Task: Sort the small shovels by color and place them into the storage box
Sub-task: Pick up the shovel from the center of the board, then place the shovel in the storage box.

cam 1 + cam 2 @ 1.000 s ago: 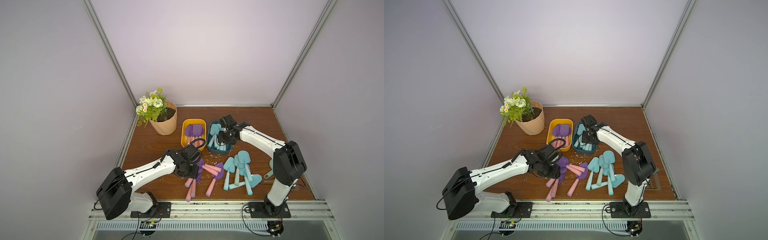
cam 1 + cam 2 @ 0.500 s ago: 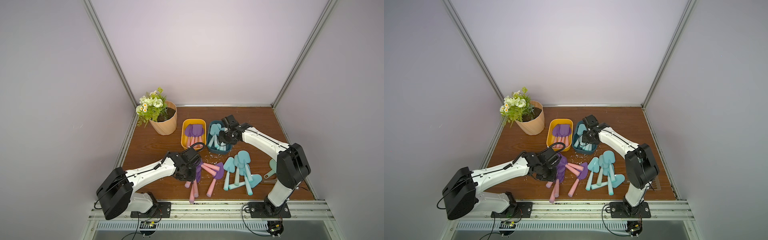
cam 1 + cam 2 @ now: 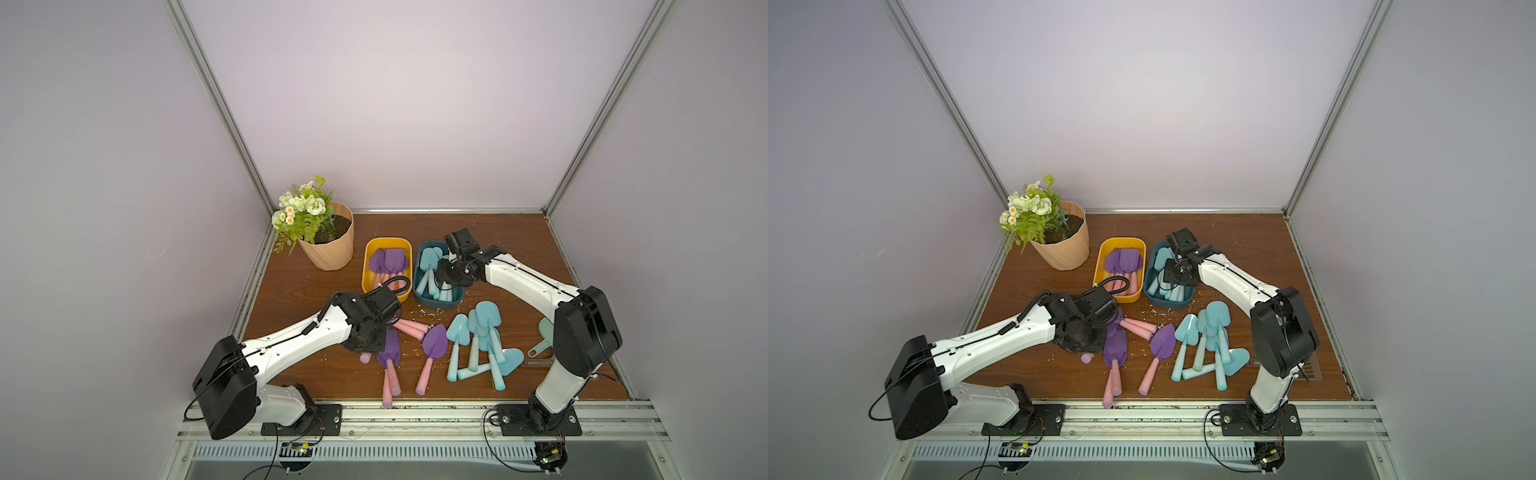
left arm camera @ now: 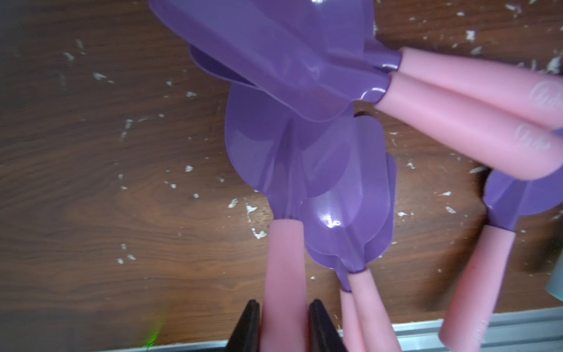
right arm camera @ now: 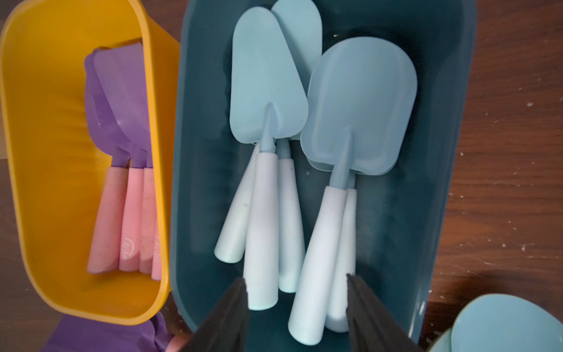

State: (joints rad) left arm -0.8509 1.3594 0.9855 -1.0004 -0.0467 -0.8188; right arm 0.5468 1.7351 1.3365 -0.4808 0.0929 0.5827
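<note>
My left gripper (image 4: 285,304) is shut on the pink handle of a purple shovel (image 4: 274,146) that it is lifting off the wooden table from among several other purple shovels (image 3: 434,343). In both top views the wrist hides the jaws. A pile of light blue shovels (image 3: 482,332) lies to the right. My right gripper (image 5: 296,279) stands open just above the teal storage box (image 3: 440,305), holding nothing. Several blue shovels (image 5: 268,91) lie in that box. The yellow storage box (image 3: 366,266) beside it holds several purple shovels (image 5: 122,100).
A flower pot (image 3: 328,245) stands at the back left. A pale green dustpan (image 3: 544,330) lies by the right arm's base. White flakes are scattered on the wood. The metal rail (image 4: 426,327) runs close behind the handles at the front edge.
My left gripper has closed on the pink handle, and the purple shovels near it have shifted a little. The right gripper has drifted slightly over the teal box, still open.
</note>
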